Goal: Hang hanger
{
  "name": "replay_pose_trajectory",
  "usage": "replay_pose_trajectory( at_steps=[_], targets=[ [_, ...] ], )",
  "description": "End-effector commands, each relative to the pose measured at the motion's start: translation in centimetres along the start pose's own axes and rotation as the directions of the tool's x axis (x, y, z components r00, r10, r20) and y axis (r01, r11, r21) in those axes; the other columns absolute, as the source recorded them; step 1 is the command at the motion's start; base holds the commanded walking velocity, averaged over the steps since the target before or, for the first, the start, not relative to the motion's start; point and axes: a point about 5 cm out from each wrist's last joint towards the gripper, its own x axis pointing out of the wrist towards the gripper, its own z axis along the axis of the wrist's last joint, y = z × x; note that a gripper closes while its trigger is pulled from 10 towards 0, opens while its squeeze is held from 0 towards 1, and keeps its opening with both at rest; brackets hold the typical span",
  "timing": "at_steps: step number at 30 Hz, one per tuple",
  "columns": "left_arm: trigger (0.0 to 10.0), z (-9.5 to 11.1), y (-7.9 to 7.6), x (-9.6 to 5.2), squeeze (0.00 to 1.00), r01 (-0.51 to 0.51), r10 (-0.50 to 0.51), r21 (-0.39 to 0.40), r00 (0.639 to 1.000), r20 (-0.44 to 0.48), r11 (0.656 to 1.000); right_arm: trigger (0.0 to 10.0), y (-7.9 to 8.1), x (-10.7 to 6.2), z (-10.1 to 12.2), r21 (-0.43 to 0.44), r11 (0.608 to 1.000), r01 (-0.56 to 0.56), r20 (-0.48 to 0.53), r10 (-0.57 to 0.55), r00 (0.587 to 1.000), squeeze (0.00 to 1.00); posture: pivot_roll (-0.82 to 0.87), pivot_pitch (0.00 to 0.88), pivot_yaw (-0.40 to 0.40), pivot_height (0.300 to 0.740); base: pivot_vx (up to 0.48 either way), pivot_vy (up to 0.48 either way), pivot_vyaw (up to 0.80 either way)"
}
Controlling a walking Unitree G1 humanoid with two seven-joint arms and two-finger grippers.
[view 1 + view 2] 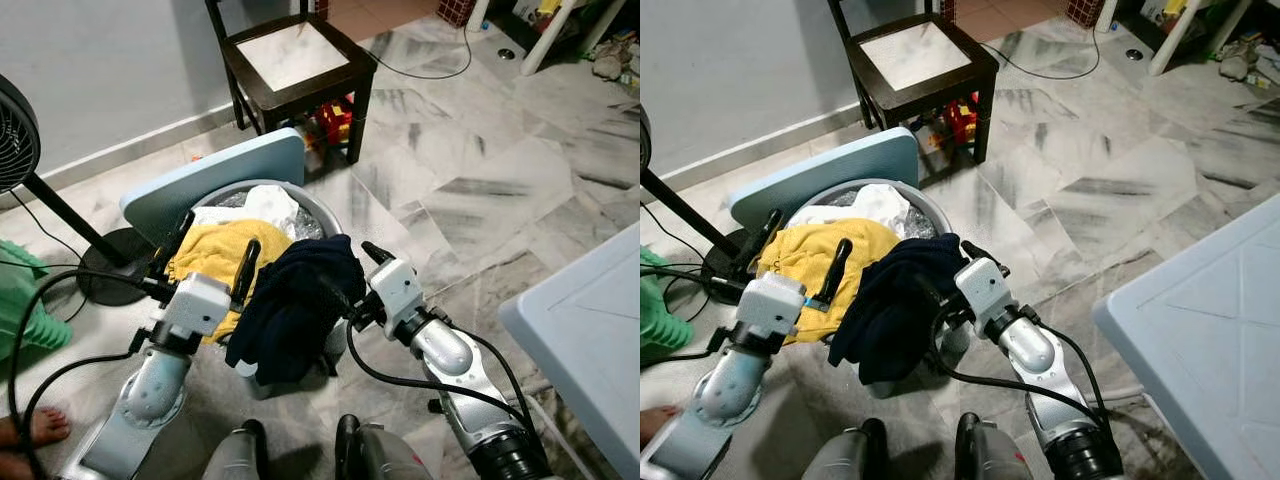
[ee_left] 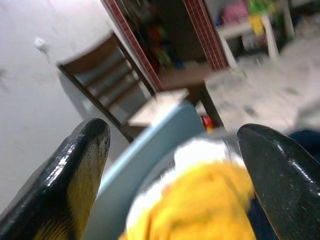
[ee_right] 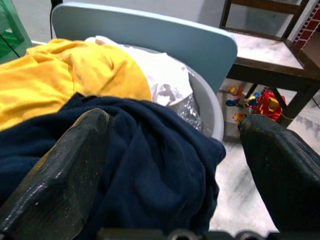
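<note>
A: Grey plastic laundry basket (image 1: 326, 214), round rim, stuffed full. Soft goods heaped up: yellow terry towel (image 1: 215, 255) at its 9 o'clock, a crumpled white cloth (image 1: 262, 207) at 12, and a navy fleece garment (image 1: 300, 300) slumped over the rim at 5 o'clock.

B: Behind it?

A: Pale blue flat panel (image 1: 215, 180) with rounded corners, leaning on the basket's far rim. Dark wooden chair (image 1: 295, 55), pale square seat, at 12 o'clock from the basket. White marble floor (image 1: 480, 180) with grey veining.

B: Hanger: position, long axis?

A: Cannot tell either one; nothing among the heaped cloth reads as its shape.

B: Left gripper?

A: Left gripper (image 1: 212, 250) over the yellow towel, glossy black fingers (image 2: 75, 170) spread wide, nothing between them. Whether the tips touch the towel, cannot tell.

B: Right gripper?

A: Right gripper (image 3: 175, 165) at the basket's 4 o'clock, fingers (image 3: 60, 175) also wide apart and gripping nothing. Navy fleece lies between and below them; one finger sits against its folds.

B: Surroundings?

A: Black round fan base (image 1: 110, 265) at 9 o'clock, pale blue tabletop (image 1: 590, 330) at 4 o'clock.
</note>
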Motion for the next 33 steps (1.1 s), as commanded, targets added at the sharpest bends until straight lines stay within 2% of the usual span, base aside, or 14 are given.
replay_pose_trajectory(
  at_steps=[1,5,8,11,13,33],
  targets=[
    [10.0,-0.3,-0.6,-0.5,0.00,0.049,-0.049,0.016,0.999,-0.018,0.999,10.0,0.5,-0.3,-0.7,0.009,1.000,-0.017,-0.027,0.017,0.999,0.00,0.16,0.266,-0.039,0.740,0.000,0.000,0.00],
    [10.0,-1.5,-1.8,-1.4,0.00,0.103,-0.100,0.031,0.991,-0.084,0.994,10.0,0.5,-0.3,-0.8,0.017,1.000,-0.013,-0.031,0.013,0.999,0.00,0.16,0.265,-0.041,0.740,0.000,0.000,0.00],
    [10.0,-1.5,-1.9,-1.6,0.00,0.106,-0.104,0.013,0.989,-0.102,0.994,10.0,0.5,-0.3,-0.9,0.019,1.000,-0.012,-0.031,0.013,0.999,0.00,0.15,0.266,-0.041,0.740,0.000,0.000,0.00],
    [10.0,-1.9,-1.9,-1.8,0.00,0.042,-0.046,-0.032,0.987,-0.156,0.999,10.0,0.4,-0.6,-1.1,0.045,0.999,0.002,-0.038,-0.001,0.999,0.00,0.15,0.266,-0.038,0.740,0.000,0.000,0.00],
    [10.0,-2.1,-2.0,-1.7,0.00,0.035,-0.034,0.001,0.983,-0.181,0.999,10.0,0.4,-0.8,-1.3,0.057,0.998,0.013,-0.046,-0.010,0.999,0.00,0.15,0.266,-0.040,0.740,0.000,0.000,0.00],
    [10.0,-2.3,-2.1,-0.7,0.00,0.011,0.003,0.062,0.976,-0.216,0.998,10.0,0.1,-1.3,-1.8,0.088,0.995,0.054,-0.058,-0.049,0.997,0.00,0.14,0.261,-0.023,0.740,-0.012,0.000,0.00]
  ],
)
